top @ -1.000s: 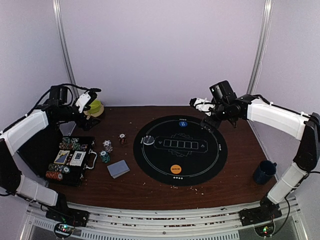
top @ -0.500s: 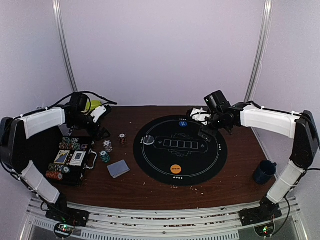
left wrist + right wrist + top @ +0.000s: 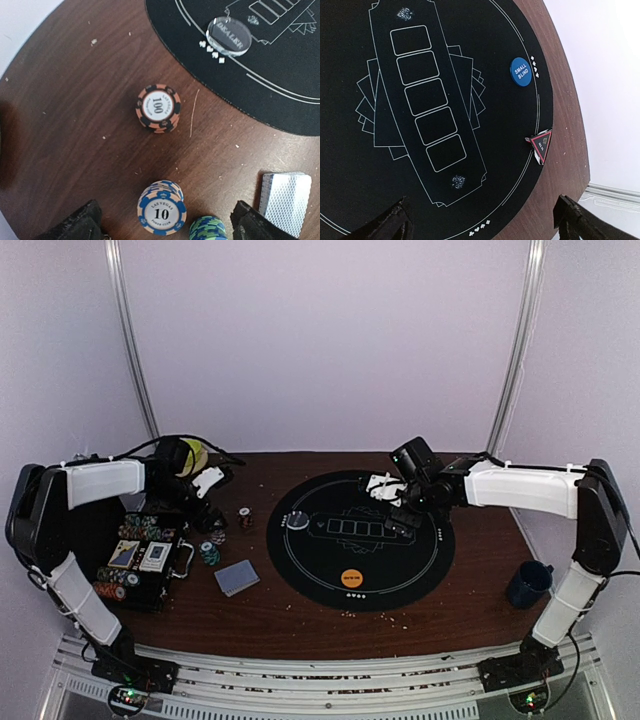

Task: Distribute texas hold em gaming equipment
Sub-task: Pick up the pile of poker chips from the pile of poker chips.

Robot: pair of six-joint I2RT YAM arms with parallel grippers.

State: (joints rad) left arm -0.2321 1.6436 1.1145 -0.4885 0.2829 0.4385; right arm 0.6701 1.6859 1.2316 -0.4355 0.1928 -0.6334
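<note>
On the wood, the left wrist view shows a blue-and-white "10" chip stack [image 3: 161, 209], a green-blue stack [image 3: 207, 229], an orange-black "100" stack [image 3: 158, 107], the grey-blue card deck [image 3: 285, 200] and, on the mat, the clear dealer disc [image 3: 229, 36]. My left gripper [image 3: 165, 226] [image 3: 208, 518] is open just above the "10" stack, a finger far out on each side. My right gripper [image 3: 482, 225] [image 3: 398, 510] hangs open over the black mat [image 3: 350, 165], holding nothing. A blue small-blind button [image 3: 520, 71] and a triangular marker [image 3: 540, 144] lie at the mat's rim. An orange button [image 3: 351, 578] sits at the mat's near side.
The open black chip case [image 3: 140, 560] with chips and cards lies at the left. A dark blue mug [image 3: 527, 584] stands at the right near the front. A yellow-green object [image 3: 194, 454] sits behind the left arm. Crumbs dot the table.
My left gripper has swung right and down from the back-left corner to the chip stacks. My right gripper has moved slightly left and toward the front, still over the mat's far right part.
</note>
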